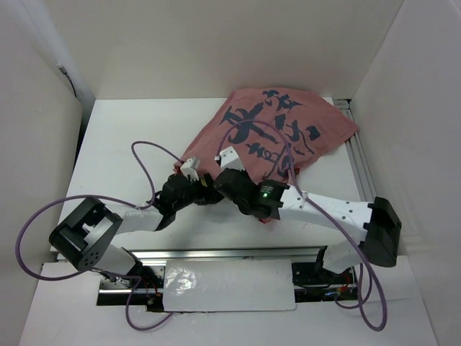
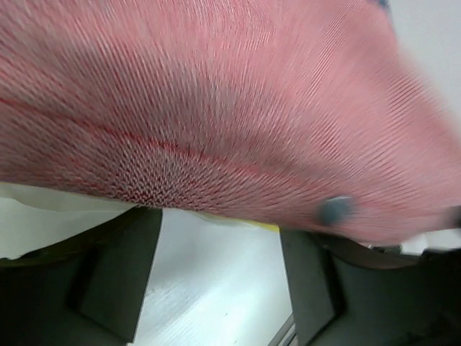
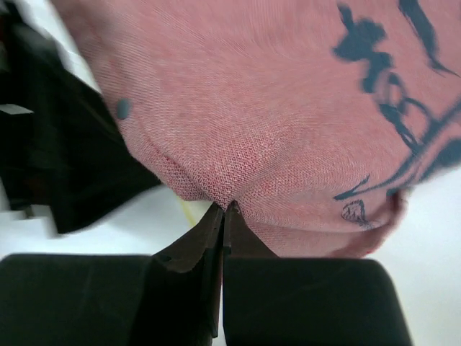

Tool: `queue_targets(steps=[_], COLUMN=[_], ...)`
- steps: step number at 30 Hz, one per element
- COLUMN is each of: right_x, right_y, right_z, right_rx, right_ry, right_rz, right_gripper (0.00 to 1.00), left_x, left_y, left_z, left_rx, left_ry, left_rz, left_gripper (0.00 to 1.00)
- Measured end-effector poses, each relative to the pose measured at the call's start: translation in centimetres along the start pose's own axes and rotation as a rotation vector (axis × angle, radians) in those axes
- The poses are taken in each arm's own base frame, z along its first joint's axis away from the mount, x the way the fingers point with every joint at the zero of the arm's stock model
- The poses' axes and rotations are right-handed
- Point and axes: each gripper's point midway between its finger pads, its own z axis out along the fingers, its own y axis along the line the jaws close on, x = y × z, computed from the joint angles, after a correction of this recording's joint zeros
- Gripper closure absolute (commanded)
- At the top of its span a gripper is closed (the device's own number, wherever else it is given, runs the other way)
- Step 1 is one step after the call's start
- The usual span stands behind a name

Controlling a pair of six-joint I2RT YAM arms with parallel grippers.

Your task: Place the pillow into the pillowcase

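The pillowcase (image 1: 288,126) lies pink side up at the far right of the table (image 1: 122,144), the right gripper (image 3: 225,216) pinched shut on its near hem, the left gripper (image 2: 216,288) spread apart under that hem beside a cream sliver of the pillow (image 2: 50,202). The right arm should probably hold the hem taut and raised while the left nudges that edge inside. There is one pillow, one pillowcase and two grippers.

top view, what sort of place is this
Probably a lab robot test cell: a white table boxed in by plain white walls, two robot arms mounted on a metal rail at its near edge, and purple cables.
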Motion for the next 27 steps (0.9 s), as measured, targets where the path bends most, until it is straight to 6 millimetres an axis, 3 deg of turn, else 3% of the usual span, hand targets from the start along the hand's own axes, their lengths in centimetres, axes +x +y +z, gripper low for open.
queue_targets(steps=[3, 8, 12, 13, 20, 27], right_x=[-2.9, -5.7, -6.9, -7.3, -11.0, -12.4], right_y=[0.6, 1.0, 1.8, 1.9, 2.1, 2.8], right_z=[-2.3, -5.6, -7.2, -7.5, -10.9, -12.7], right_rx=[-0.112, -0.257, -0.349, -0.367, -0.487, -0.576], right_ry=[-0.061, -0.126, -0.138, -0.143, -0.221, -0.240], right_rz=[0.088, 0.172, 0.188, 0.191, 0.228, 0.233], right_gripper=[1.00, 1.00, 1.00, 1.00, 1.00, 1.00], left_x=[0.5, 1.1, 0.7, 0.4, -2.5, -6.7], left_y=[-0.3, -0.3, -0.8, -1.2, -5.6, -11.1], left_z=[-0.4, 0.9, 2.1, 2.3, 2.0, -0.8], left_rx=[0.026, 0.034, 0.069, 0.087, 0.241, 0.335], left_ry=[0.001, 0.026, 0.007, -0.010, -0.143, -0.353], left_rz=[0.028, 0.047, 0.025, 0.021, 0.047, 0.146], left_gripper=[0.22, 0.45, 0.81, 1.00, 1.00, 1.00])
